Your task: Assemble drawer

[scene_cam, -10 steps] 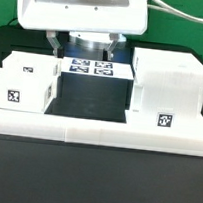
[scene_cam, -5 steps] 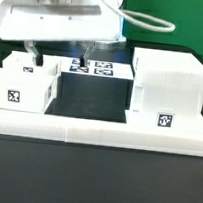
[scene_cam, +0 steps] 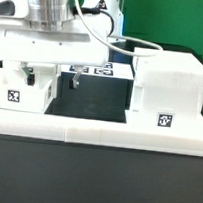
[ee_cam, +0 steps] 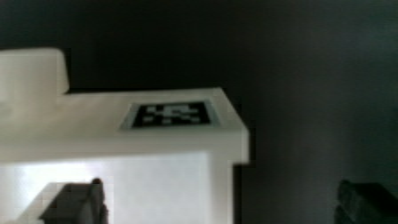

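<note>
The large boxy white shell [scene_cam: 166, 86] of the drawer stands at the exterior view's right, with a tag on its front. A smaller white drawer part [scene_cam: 18, 90] with square tags sits at the exterior view's left, partly hidden by my arm; I cannot see its knob. My gripper [scene_cam: 52, 81] is open and empty, low over that part's right side. In the wrist view the tagged white part [ee_cam: 125, 150] fills the near side, its edge lies between my fingers, and my gripper [ee_cam: 221, 203] holds nothing.
The marker board [scene_cam: 96, 69] lies flat behind my gripper. A long low white border wall [scene_cam: 96, 132] runs along the front. Black table [scene_cam: 90, 98] shows between the two white parts. A white cable [scene_cam: 135, 43] hangs behind.
My gripper has moved from over the marker board to the exterior view's left and down, and now sits over the left drawer part. The parts have not moved.
</note>
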Available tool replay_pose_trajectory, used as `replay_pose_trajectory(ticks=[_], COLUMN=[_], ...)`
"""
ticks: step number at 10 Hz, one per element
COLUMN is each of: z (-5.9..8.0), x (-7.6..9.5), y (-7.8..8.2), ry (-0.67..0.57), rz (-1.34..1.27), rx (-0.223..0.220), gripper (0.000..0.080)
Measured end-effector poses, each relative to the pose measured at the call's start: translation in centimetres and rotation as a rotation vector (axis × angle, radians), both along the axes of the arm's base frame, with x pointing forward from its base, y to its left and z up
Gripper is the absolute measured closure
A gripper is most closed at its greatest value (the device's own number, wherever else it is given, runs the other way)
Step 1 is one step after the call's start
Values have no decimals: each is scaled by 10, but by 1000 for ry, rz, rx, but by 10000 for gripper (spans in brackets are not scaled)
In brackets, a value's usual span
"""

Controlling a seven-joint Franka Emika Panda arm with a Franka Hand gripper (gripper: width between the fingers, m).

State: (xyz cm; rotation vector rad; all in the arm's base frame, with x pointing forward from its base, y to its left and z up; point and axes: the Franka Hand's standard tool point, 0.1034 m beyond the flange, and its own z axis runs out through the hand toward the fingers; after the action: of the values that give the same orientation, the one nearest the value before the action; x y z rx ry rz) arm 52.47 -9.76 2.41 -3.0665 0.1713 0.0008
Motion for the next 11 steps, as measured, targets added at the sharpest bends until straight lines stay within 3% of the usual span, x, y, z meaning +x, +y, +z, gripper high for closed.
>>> replay_pose_trajectory(ticks=[3,6,7,8,10,11], z=[-16,-17,-17,-17,-17,-16], x=[-6,-4,-5,-5,-5,-4], y=[3,7,6,6,6,6], ry=[-12,-21,-21,-21,-22,-22], rz=[6,13,12,12,12,12], rx=[-23,-28,-28,-28,-28,-28], gripper=[151,177,356,356,673,673])
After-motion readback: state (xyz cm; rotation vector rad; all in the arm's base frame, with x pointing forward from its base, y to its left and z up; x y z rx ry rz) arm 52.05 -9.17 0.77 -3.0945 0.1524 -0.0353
